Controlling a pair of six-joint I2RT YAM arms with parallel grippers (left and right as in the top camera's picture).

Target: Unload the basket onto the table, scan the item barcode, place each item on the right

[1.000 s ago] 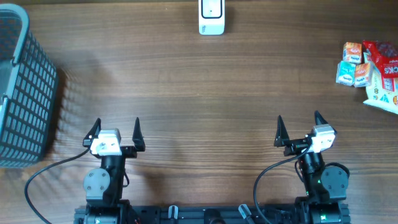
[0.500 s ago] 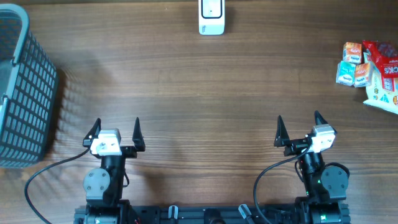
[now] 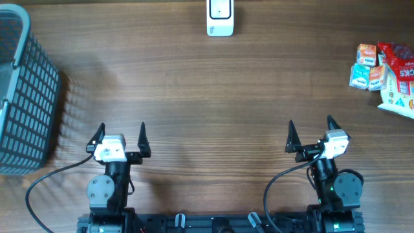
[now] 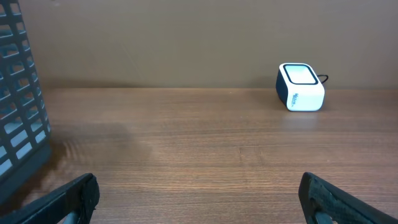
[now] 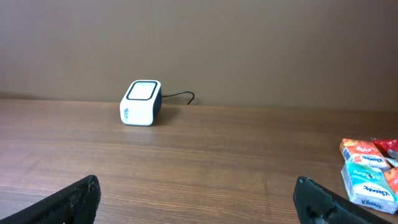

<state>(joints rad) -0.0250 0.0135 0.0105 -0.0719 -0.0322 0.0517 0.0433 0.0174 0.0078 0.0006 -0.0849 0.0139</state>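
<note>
Listing from the left edge of the wooden table [image 3: 213, 90]:

Basket [image 3: 22, 97]: grey plastic lattice, upright at the far left, partly cut off by the frame. What it holds cannot be told.

Left gripper [image 3: 121, 129]: near the front edge, just right of the basket and apart from it. Its jaws are spread wide and grasp nothing. It points toward the far side. In the left wrist view its black fingers [image 4: 68, 199] show at the two lower corners, with bare wood between them.

Scanner [image 3: 220, 18]: small white box with a dark side, at the middle of the far edge. A thin dark cable [image 5: 180, 96] leaves its back. It is well apart from both grippers.

Right gripper [image 3: 310, 123]: near the front edge, right of centre. Its jaws are likewise spread wide and grasp nothing. It points toward the far side.

Packs [image 3: 367, 66]: small soft packs, orange and teal, bunched together at the far right, well apart from the scanner and from either gripper.

Bag [image 3: 400, 81]: red above and white below, lying flat just right of the packs and cut off by the right edge. It touches them. No barcode can be made out.
</note>
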